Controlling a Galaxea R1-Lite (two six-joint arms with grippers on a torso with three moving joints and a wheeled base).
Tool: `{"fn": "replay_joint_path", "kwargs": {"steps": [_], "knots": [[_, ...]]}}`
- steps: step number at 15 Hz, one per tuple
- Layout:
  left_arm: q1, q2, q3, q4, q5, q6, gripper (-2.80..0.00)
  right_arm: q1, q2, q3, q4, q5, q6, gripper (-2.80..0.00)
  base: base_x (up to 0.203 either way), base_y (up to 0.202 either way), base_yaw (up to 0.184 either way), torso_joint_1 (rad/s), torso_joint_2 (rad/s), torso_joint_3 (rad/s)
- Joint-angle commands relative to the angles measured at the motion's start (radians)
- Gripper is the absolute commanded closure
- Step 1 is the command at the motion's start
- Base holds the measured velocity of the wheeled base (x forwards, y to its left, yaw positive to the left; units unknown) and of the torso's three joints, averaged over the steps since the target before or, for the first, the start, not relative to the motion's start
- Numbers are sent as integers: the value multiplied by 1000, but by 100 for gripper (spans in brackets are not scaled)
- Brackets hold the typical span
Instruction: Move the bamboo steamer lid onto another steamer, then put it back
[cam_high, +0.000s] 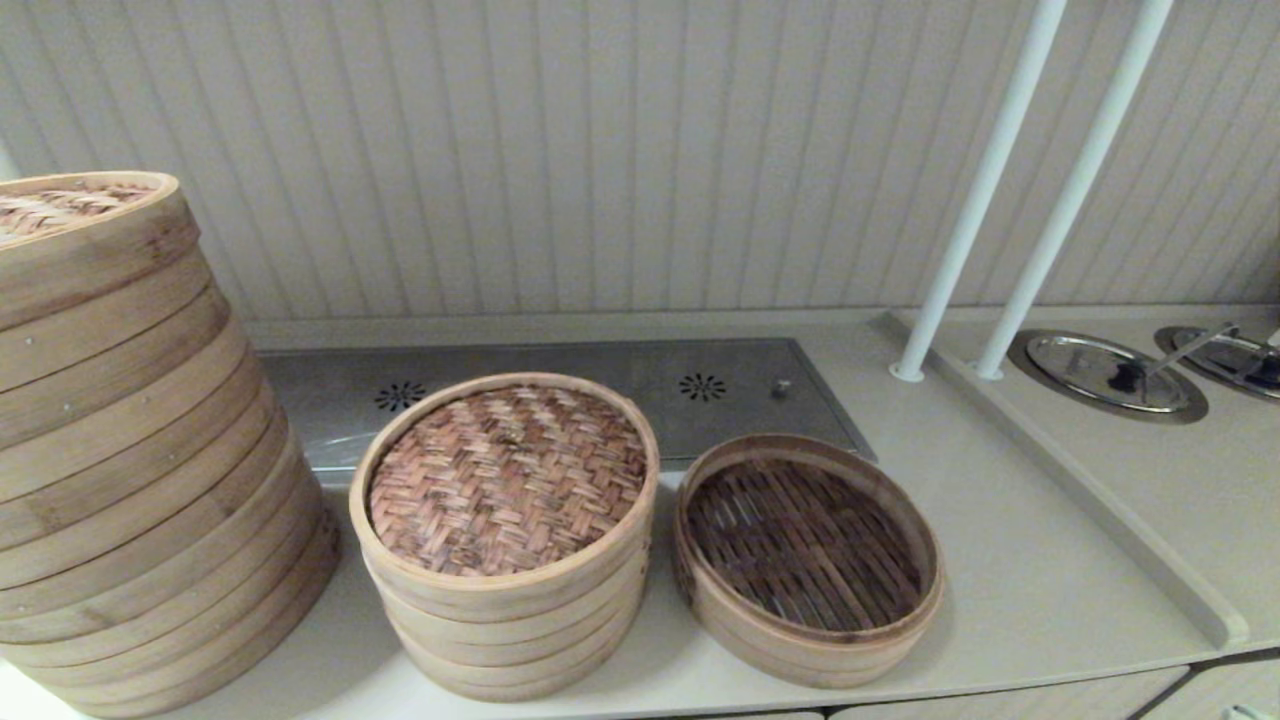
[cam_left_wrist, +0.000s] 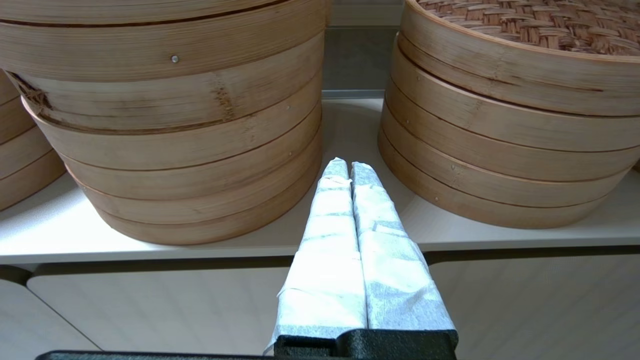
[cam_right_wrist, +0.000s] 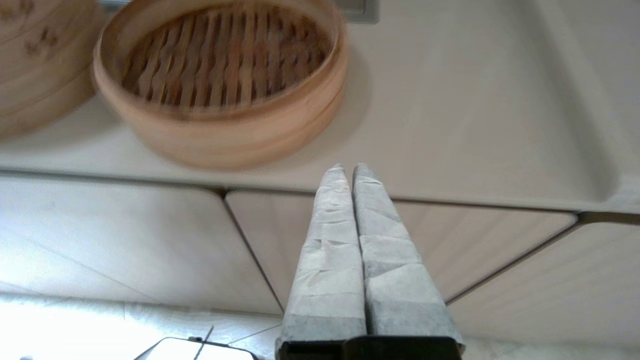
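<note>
The bamboo steamer lid (cam_high: 508, 478), reddish-brown herringbone weave in a pale hoop, rests on top of the middle several-tier stack (cam_high: 505, 625); its edge also shows in the left wrist view (cam_left_wrist: 530, 22). To its right stands the low single steamer (cam_high: 806, 555) with a dark slatted floor, uncovered, also seen in the right wrist view (cam_right_wrist: 222, 75). Neither arm appears in the head view. My left gripper (cam_left_wrist: 348, 164) is shut and empty, low at the counter's front edge between the two stacks. Below the counter edge, right of the low steamer, my right gripper (cam_right_wrist: 349, 167) is shut and empty.
A very tall, wide steamer stack (cam_high: 130, 450) with a paler woven lid fills the left. A steel panel (cam_high: 560, 390) lies behind the steamers. Two white poles (cam_high: 1010, 190) rise at the right, with round metal lids (cam_high: 1105, 370) beyond a raised counter ridge (cam_high: 1100, 510).
</note>
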Motion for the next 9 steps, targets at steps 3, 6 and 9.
{"fn": "replay_joint_path", "kwargs": {"steps": [3,6,9], "knots": [[0,2,0,0,0,1,0,26,-196,114,-3,-5,2,0,0,0,0,0,0,0],[0,2,0,-1,0,1,0,28,-302,139,-25,-88,4,0,0,0,0,0,0,0],[0,2,0,-1,0,0,0,30,-406,164,-4,-129,1,0,0,0,0,0,0,0]]}}
